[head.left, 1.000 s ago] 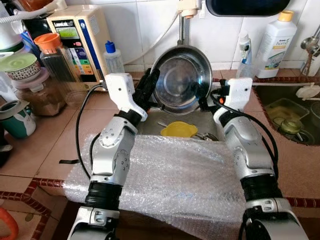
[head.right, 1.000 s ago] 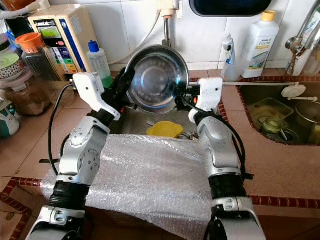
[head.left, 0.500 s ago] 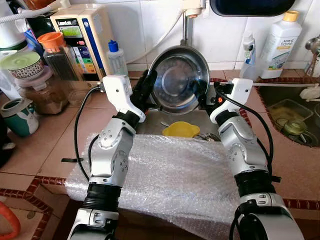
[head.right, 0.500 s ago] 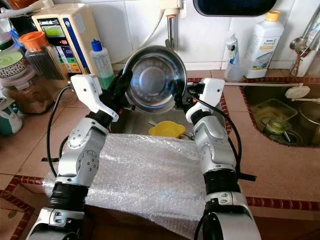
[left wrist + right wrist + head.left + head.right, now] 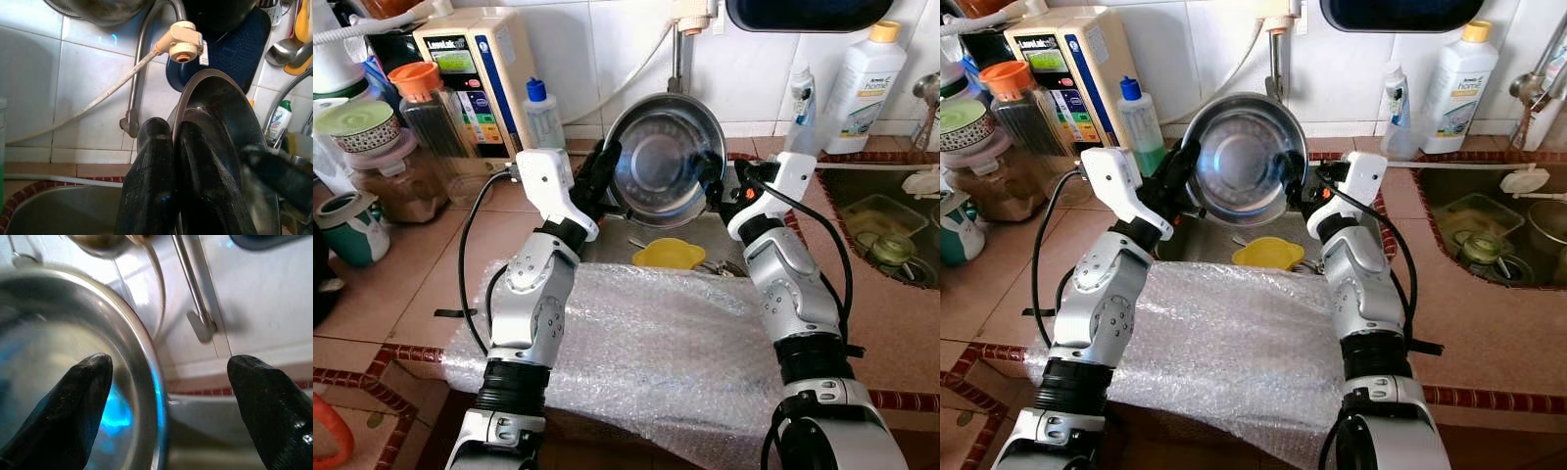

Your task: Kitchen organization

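Observation:
A round steel bowl [image 5: 664, 162] is held up on its edge above a small sink [image 5: 607, 240], its hollow facing me. My left gripper [image 5: 604, 168] is shut on the bowl's left rim; the left wrist view has both black fingers [image 5: 151, 161] pinching the rim of the bowl [image 5: 222, 112]. My right gripper [image 5: 713, 181] is at the right rim and open. In the right wrist view its fingertips stand far apart, one finger [image 5: 80, 382] inside the bowl [image 5: 54, 328] and the other outside, the rim between them.
A yellow dish [image 5: 668, 254] and cutlery lie in the sink below. Bubble wrap [image 5: 646, 343] covers the counter's front edge. A tap pipe [image 5: 677, 61] rises behind the bowl. A water purifier [image 5: 470, 69], jars [image 5: 423, 113] and a blue-capped bottle [image 5: 540, 110] crowd the left. A second sink [image 5: 881, 230] lies right.
The camera has shifted slightly. The bowl stays held up in about the same place, and my right forearm has swung a little closer in to its right rim.

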You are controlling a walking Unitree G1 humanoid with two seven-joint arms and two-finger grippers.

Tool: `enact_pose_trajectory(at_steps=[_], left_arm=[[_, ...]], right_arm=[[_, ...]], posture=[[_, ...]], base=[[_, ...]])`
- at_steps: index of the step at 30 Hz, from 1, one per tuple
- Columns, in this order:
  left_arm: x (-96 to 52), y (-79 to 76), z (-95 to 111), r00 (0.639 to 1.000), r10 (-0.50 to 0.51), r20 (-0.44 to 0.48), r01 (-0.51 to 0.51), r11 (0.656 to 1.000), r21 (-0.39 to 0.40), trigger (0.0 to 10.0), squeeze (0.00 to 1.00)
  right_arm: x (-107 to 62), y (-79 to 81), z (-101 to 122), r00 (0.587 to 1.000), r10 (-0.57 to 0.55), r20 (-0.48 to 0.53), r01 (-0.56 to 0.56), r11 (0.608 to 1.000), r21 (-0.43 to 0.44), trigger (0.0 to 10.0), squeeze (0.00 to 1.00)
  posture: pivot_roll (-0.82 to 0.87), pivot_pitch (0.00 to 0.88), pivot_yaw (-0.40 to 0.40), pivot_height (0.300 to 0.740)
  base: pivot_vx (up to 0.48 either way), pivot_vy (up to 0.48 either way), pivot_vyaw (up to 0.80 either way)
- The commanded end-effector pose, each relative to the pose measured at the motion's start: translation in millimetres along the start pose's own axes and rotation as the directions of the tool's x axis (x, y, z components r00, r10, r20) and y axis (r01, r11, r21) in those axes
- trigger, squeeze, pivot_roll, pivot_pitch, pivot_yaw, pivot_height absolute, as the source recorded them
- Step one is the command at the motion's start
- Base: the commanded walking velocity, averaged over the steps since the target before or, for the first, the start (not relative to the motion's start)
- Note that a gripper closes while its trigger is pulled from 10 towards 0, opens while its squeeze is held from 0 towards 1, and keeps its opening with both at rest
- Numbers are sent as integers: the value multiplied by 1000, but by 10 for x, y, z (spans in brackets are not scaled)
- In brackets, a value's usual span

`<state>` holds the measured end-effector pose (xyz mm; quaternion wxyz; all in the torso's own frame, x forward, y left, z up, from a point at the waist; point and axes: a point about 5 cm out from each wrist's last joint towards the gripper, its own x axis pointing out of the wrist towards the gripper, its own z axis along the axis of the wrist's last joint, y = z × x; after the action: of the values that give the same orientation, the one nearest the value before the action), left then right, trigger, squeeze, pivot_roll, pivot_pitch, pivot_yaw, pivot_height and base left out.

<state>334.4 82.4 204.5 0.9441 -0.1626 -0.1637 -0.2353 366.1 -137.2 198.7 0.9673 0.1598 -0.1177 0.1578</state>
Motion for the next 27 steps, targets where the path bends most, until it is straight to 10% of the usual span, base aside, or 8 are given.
enact_pose_trajectory(at_steps=[1,18,19,20,21,22,24,27], left_arm=[[0,34,-1,1000,9,-11,-9,1000,21,10000,0],[18,43,6,1000,11,-9,-11,1000,22,10000,0],[17,44,7,1000,12,-10,-11,1000,23,10000,0],[16,44,7,1000,12,-10,-12,1000,24,10000,0],[13,47,7,1000,13,-10,-13,1000,25,10000,0],[12,49,7,1000,14,-10,-13,1000,26,10000,0],[2,60,4,1000,18,-11,-18,999,27,10000,0],[-10,69,-4,1000,21,-13,-21,999,27,10000,0]], right_arm=[[20,71,47,999,29,15,-28,1000,-8,0,0],[-120,-5,-56,1000,-4,-30,3,1000,-13,0,0],[-119,-8,-61,999,-7,-37,6,1000,-21,2392,0],[-118,-12,-67,999,-12,-43,11,1000,-26,8863,0],[-115,-11,-80,999,-14,-53,12,999,-33,10000,0],[-115,-7,-86,998,-12,-57,10,999,-34,10000,0],[-116,-4,-111,997,-6,-76,1,998,-66,0,0],[-118,-19,-142,994,-17,-108,1,989,-145,0,0]], posture=[[4,0,114,740],[1,0,119,740],[1,0,119,740],[4,0,118,740],[4,0,118,740],[4,0,118,740],[6,0,114,740],[3,0,112,740]], base=[[0,0,0],[0,0,0],[0,0,0],[0,0,0],[0,0,0],[0,0,0],[0,0,0],[0,0,0]])
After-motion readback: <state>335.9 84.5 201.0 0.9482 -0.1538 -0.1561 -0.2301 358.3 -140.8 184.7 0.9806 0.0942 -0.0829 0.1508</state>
